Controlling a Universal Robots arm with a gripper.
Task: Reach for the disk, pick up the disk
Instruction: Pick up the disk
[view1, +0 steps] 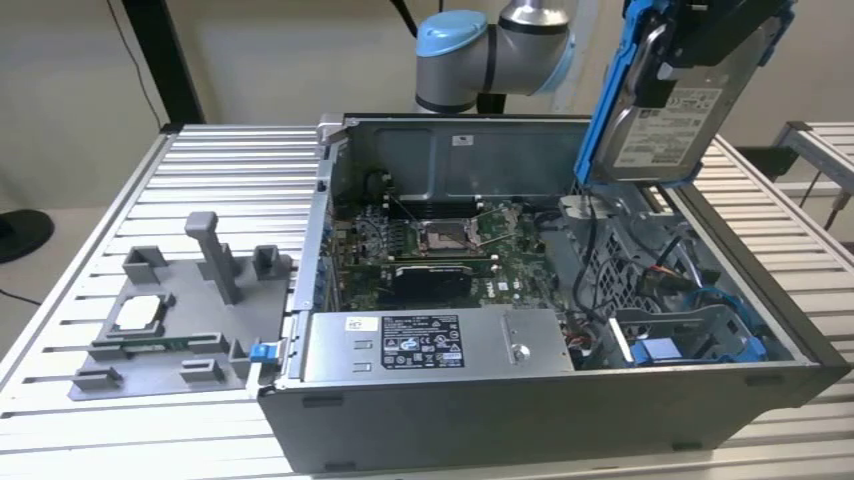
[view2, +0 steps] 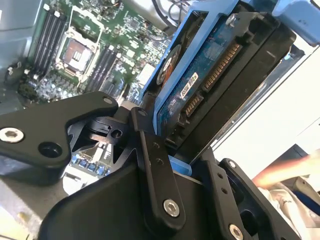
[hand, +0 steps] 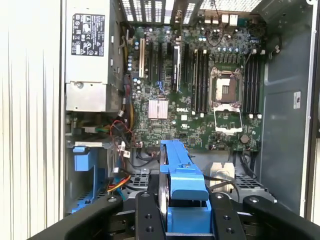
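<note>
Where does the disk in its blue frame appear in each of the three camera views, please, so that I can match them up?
Exterior view: the disk hangs label-out, held up above the open computer case, toward the exterior view's right.
Second wrist view: the disk shows its circuit-board face and connector between the black fingers.
First wrist view: the disk is seen edge-on, its blue frame foremost.
Shared landmark: the processor socket on the motherboard.

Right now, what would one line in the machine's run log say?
end effector: shut on disk | disk: lifted above open computer case, label facing the exterior view | drive bay: blue, vacant
</note>
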